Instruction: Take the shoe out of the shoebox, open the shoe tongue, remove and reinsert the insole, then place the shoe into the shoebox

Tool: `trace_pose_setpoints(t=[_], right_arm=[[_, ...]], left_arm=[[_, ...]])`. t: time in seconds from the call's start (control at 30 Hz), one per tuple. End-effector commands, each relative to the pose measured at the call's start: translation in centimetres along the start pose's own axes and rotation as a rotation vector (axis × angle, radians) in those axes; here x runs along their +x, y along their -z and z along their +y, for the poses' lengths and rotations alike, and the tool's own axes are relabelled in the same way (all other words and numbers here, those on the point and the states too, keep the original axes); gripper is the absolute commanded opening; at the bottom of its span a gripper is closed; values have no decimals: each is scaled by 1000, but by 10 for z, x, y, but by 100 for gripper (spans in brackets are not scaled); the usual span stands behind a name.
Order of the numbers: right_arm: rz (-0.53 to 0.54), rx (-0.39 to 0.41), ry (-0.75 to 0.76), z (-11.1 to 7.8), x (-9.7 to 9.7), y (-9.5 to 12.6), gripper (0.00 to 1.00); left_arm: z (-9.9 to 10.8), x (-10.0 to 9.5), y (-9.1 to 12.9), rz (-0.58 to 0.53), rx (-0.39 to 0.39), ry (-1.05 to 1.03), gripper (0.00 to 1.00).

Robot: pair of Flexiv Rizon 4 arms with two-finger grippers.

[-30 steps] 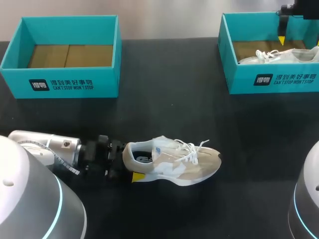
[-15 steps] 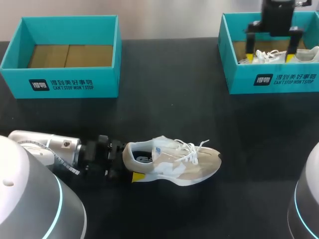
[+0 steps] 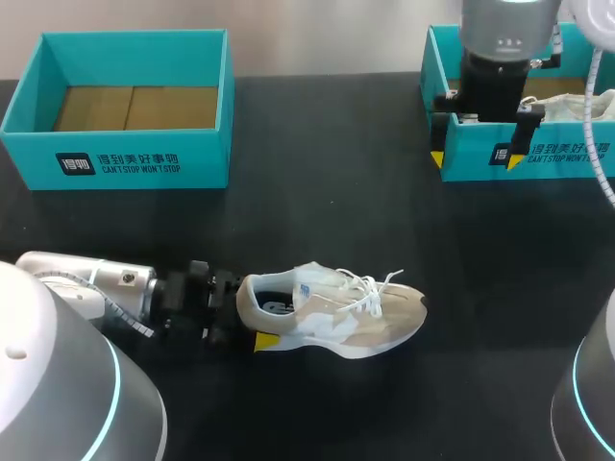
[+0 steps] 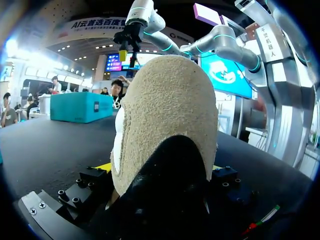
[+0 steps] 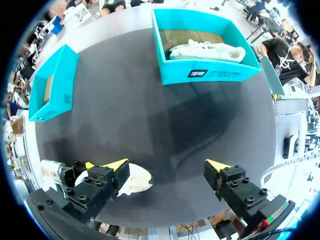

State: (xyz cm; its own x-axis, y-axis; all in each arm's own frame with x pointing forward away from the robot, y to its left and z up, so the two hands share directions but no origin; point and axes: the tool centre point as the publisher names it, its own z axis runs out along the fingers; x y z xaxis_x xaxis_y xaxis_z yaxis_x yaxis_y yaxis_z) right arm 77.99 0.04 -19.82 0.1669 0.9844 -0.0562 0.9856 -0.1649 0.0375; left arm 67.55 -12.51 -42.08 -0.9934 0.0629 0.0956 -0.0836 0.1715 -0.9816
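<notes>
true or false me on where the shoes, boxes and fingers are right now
1. The beige and white sneaker lies on the black table, outside both boxes. True.
2. The left teal cardboard shoebox holds a shoe. False: only its brown floor shows; the white laced shoe is in the right teal shoebox.
3. The right gripper has its fingers shut on the white shoe. False: they are open, holding nothing.
4. The left gripper grips the sneaker's heel. True.
</notes>
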Motion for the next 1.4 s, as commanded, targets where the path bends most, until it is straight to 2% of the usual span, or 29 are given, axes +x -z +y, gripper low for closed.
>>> trace_pose_setpoints(t=[0.03, 0.33, 0.4, 0.6, 0.8, 0.9, 1.3, 1.4], right_arm=[[2, -3, 0, -1, 0, 0, 100], [2, -3, 0, -1, 0, 0, 100], [11, -1, 14, -10, 15, -2, 100], [-97, 9, -7, -43, 74, -8, 100], [-94, 26, -42, -67, 113, -11, 100], [-52, 47, -49, -75, 124, -7, 100], [-52, 47, -49, -75, 124, -7, 100], [-131, -1, -58, -95, 154, -11, 100]], left_arm=[[4, -1, -3, -2, 0, 0, 0], [4, -1, -3, -2, 0, 0, 0], [4, -1, -3, -2, 0, 0, 0], [4, -1, -3, -2, 0, 0, 0], [4, -1, -3, -2, 0, 0, 0], [4, -1, -3, -2, 0, 0, 0], [4, -1, -3, -2, 0, 0, 0], [4, -1, -3, -2, 0, 0, 0]])
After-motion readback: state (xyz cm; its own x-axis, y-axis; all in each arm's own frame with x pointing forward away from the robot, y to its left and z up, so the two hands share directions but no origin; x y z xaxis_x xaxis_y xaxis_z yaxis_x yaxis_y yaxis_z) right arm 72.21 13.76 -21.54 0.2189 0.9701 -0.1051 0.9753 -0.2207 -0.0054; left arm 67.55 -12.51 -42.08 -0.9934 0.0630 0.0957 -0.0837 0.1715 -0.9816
